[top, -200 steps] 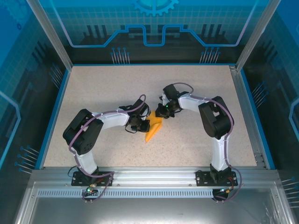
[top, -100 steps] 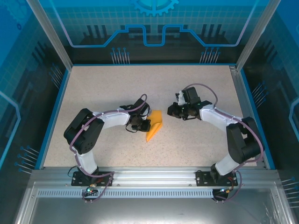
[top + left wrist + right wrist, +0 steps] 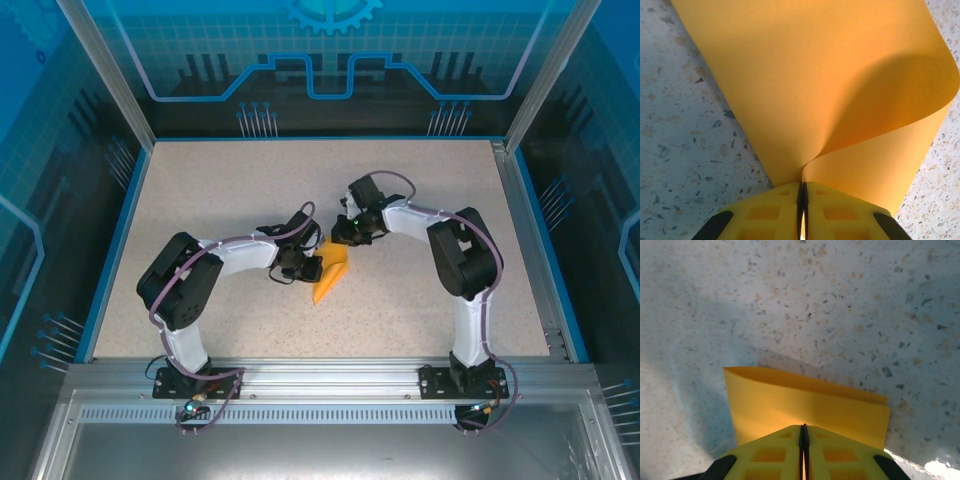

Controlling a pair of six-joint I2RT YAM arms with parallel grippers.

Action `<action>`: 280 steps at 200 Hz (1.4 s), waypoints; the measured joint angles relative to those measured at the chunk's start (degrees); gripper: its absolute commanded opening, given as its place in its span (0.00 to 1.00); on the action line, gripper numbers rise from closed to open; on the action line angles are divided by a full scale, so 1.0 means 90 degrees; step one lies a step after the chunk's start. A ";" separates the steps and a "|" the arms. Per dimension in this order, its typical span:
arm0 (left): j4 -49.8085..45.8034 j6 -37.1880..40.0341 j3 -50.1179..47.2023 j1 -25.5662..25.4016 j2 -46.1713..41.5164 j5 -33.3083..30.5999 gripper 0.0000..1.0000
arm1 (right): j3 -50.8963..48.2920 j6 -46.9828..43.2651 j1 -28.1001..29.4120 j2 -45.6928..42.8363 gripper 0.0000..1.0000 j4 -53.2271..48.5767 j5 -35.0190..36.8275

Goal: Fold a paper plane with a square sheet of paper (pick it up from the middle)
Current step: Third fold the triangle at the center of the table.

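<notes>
The square sheet of paper (image 3: 331, 272) is orange-yellow, folded over and lying slantwise mid-table. My left gripper (image 3: 313, 268) is shut on its left side. In the left wrist view the paper (image 3: 815, 75) curls up out of the closed left gripper (image 3: 802, 187), its two layers meeting at the tips. My right gripper (image 3: 344, 238) sits at the paper's far end. In the right wrist view the right gripper (image 3: 803, 429) is shut over the near edge of the doubled paper (image 3: 805, 400), and a sliver of orange shows in the slit between the pads.
The speckled beige table (image 3: 230, 190) has a blue raised border (image 3: 118, 240) and an aluminium rail (image 3: 320, 375) along the near edge, where both arm bases stand. Clear panels wall in the back and sides.
Half a second ago the right arm stood off to the right of the paper; now it is back at the paper's far end. The left arm and the paper have held still.
</notes>
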 measured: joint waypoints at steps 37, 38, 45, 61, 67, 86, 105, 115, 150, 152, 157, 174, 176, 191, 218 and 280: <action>-0.0085 0.0114 0.0056 0.0000 0.0000 -0.0005 0.13 | 0.0087 -0.0124 0.0029 0.0202 0.10 -0.0192 0.0090; -0.0087 0.0114 0.0056 0.0000 0.0002 -0.0005 0.13 | 0.0087 -0.0131 0.0029 0.0202 0.10 -0.0189 0.0092; -0.0100 0.0117 0.0068 0.0000 0.0000 -0.0005 0.13 | 0.0087 -0.0146 0.0032 0.0202 0.10 -0.0197 0.0100; -0.0136 0.0131 0.0102 0.0000 0.0002 -0.0010 0.13 | 0.0087 -0.0182 0.0032 0.0202 0.10 -0.0199 0.0112; -0.0143 0.0136 0.0114 0.0000 0.0000 -0.0019 0.13 | 0.0087 -0.0185 0.0032 0.0204 0.10 -0.0197 0.0114; -0.0158 0.0141 0.0141 0.0000 0.0000 -0.0027 0.13 | 0.0087 -0.0185 0.0032 0.0204 0.10 -0.0197 0.0114; -0.0189 0.0182 0.0185 0.0000 0.0010 -0.0029 0.13 | 0.0087 -0.0185 0.0032 0.0204 0.10 -0.0197 0.0114; -0.0194 0.0192 0.0199 0.0000 0.0019 -0.0051 0.13 | 0.0087 -0.0185 0.0032 0.0206 0.10 -0.0197 0.0114; -0.0187 0.0233 0.0202 0.0000 0.0107 -0.0051 0.13 | 0.0087 -0.0182 0.0032 0.0206 0.10 -0.0197 0.0112; -0.0189 0.0233 0.0204 0.0000 0.0107 -0.0051 0.13 | 0.0087 -0.0182 0.0032 0.0206 0.11 -0.0197 0.0112; -0.0187 0.0233 0.0204 0.0000 0.0109 -0.0051 0.13 | 0.0087 -0.0182 0.0032 0.0206 0.11 -0.0197 0.0112; -0.0185 0.0233 0.0204 0.0000 0.0114 -0.0051 0.13 | 0.0087 -0.0180 0.0032 0.0206 0.11 -0.0197 0.0109; -0.0185 0.0233 0.0202 0.0000 0.0117 -0.0051 0.13 | 0.0087 -0.0180 0.0032 0.0206 0.11 -0.0197 0.0109; -0.0182 0.0233 0.0204 0.0000 0.0119 -0.0051 0.13 | 0.0087 -0.0180 0.0029 0.0202 0.12 -0.0197 0.0097; -0.0182 0.0233 0.0202 0.0000 0.0119 -0.0051 0.13 | -0.0114 -0.0114 -0.0015 -0.0085 0.12 -0.0238 0.0148; -0.0180 0.0231 0.0202 0.0000 0.0119 -0.0046 0.12 | -0.2691 0.0741 -0.0352 -0.3082 0.04 0.1394 0.0036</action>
